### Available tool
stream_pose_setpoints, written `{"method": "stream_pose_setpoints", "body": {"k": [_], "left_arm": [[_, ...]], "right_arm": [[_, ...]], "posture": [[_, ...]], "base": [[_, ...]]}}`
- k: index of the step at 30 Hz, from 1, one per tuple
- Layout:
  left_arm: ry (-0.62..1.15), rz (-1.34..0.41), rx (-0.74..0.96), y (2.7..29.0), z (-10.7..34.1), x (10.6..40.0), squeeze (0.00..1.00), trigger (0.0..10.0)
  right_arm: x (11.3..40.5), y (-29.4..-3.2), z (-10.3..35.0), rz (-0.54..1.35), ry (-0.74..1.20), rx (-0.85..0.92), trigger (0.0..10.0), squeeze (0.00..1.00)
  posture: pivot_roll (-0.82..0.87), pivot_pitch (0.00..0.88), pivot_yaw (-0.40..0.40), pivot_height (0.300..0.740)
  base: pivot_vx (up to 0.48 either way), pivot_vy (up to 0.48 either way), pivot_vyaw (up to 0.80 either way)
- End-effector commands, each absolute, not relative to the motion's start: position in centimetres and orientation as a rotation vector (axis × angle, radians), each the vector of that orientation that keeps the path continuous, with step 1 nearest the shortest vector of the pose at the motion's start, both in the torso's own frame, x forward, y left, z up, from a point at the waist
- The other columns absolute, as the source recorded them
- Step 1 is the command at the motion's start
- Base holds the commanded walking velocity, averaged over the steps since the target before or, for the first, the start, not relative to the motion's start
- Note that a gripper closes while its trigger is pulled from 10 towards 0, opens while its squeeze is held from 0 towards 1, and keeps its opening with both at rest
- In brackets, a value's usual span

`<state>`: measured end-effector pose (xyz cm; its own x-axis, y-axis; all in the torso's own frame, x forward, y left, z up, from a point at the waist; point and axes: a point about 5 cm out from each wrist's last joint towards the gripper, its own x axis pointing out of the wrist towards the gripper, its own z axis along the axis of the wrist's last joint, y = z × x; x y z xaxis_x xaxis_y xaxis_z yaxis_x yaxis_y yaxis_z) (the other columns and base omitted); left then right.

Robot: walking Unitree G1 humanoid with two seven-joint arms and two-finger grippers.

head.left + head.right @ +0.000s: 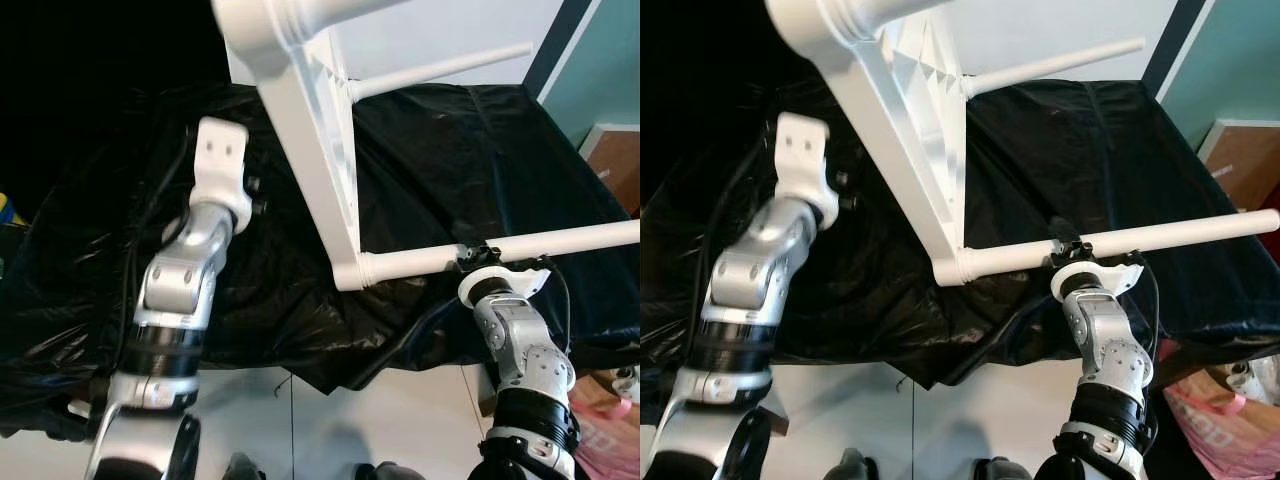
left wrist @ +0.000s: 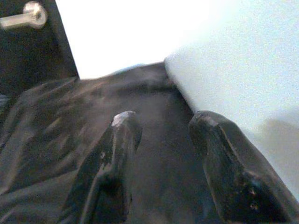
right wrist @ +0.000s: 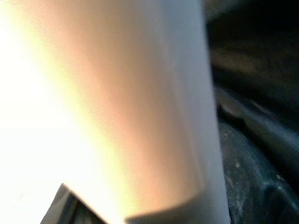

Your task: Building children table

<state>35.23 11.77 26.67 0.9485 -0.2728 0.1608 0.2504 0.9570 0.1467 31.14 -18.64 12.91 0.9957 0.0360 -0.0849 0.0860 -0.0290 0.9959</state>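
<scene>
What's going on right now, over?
Right gripper clamped on the near white table leg. Left gripper open over the black cloth, beside the white table top. Second leg attached behind. Nothing obstructing.

No whole words, numbers or signs can be read anywhere in these pictures. The white table (image 1: 320,150) has no label on it, the black sheet (image 1: 450,170) has no print, and the pink bag (image 1: 1225,425) on the floor shows printed letters that can only partly be read.
</scene>
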Motion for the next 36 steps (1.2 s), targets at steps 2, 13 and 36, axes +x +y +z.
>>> {"method": "stream_pose_setpoints", "body": {"k": [2, 13, 36], "left_arm": [[-0.235, -0.370, 0.077, 8.5, 28.5, 36.5, 0.00, 10.0], [-0.429, -0.514, 0.113, 2.9, 36.5, 37.7, 0.00, 10.0], [-0.482, -0.572, 0.234, 2.3, 37.8, 39.5, 0.00, 10.0]], "right_arm": [[29.5, -14.7, 9.2, -0.056, 0.221, 1.788, 10.0, 0.00], [19.9, -18.5, 7.1, -0.097, 0.238, 1.456, 10.0, 0.00], [19.3, -27.8, 20.1, -0.076, -0.401, 0.606, 10.0, 0.00]], "posture": [[0.00, 0.150, -0.031, 0.740], [-0.05, 0.198, 0.035, 0.740], [-0.09, 0.168, 0.090, 0.740]], "base": [[0.000, 0.000, 0.00], [0.000, 0.000, 0.00], [0.000, 0.000, 0.00]]}}
